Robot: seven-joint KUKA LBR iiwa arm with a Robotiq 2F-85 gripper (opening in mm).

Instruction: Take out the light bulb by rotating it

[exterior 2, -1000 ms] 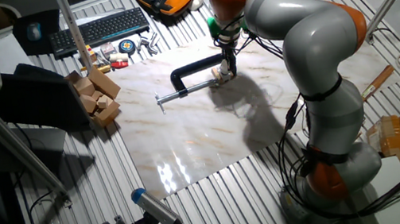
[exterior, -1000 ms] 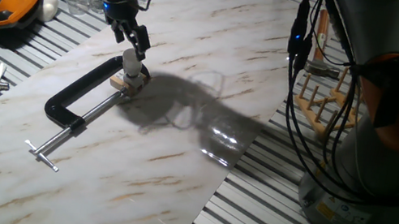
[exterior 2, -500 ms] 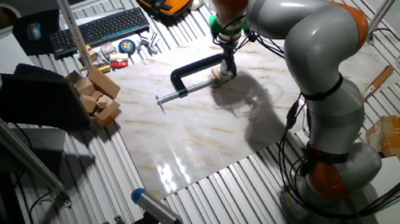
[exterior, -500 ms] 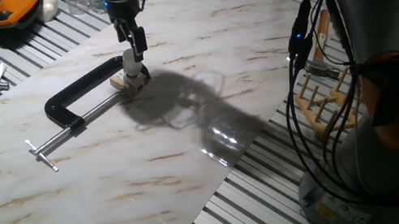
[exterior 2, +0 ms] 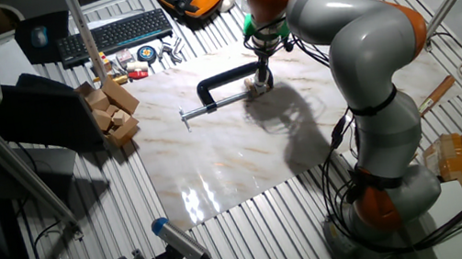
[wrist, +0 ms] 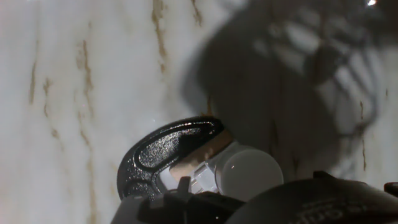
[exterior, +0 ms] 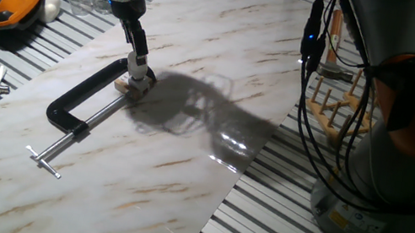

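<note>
arm is reached down steeply; the gripper (exterior: pixel 139 60) is open at the light bulb (exterior: pixel 139 71), which is seated upright in the wooden block (exterior: pixel 129 85) held by the black c-clamp (exterior: pixel 83 102).

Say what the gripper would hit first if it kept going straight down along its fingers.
The light bulb: the gripper points down right over it, seemingly already at the globe. Beneath sits the wooden block held in the black C-clamp.
</note>
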